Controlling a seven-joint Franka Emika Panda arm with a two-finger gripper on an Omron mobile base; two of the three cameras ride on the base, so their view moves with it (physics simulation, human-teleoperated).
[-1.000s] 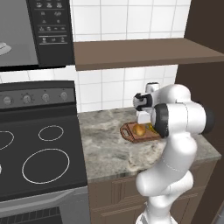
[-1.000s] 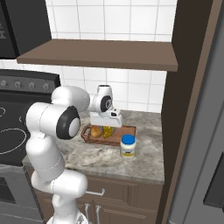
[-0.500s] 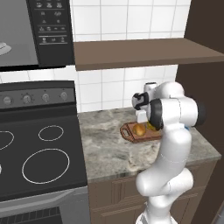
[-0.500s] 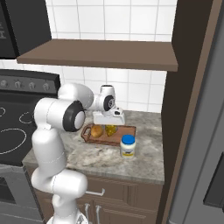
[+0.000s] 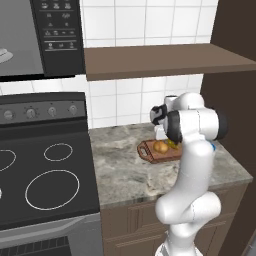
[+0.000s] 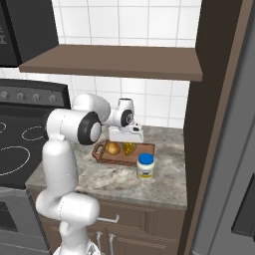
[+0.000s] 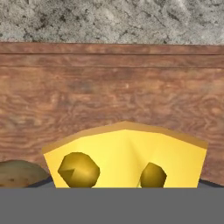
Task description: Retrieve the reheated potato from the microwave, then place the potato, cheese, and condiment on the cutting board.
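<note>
Cheese (image 7: 126, 155) sits on cutting board (image 6: 102, 154) beside potato (image 6: 113, 148); jaws state unclear. Next: fetch condiment (image 6: 145, 166) near the surface's front edge.

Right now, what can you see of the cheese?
The cheese is a small yellow wedge with round, darker holes in its facing side. It sits on the reddish-brown wooden cutting board, right beside the potato; whether they touch is unclear. In the right base view it lies just below the gripper.
</note>
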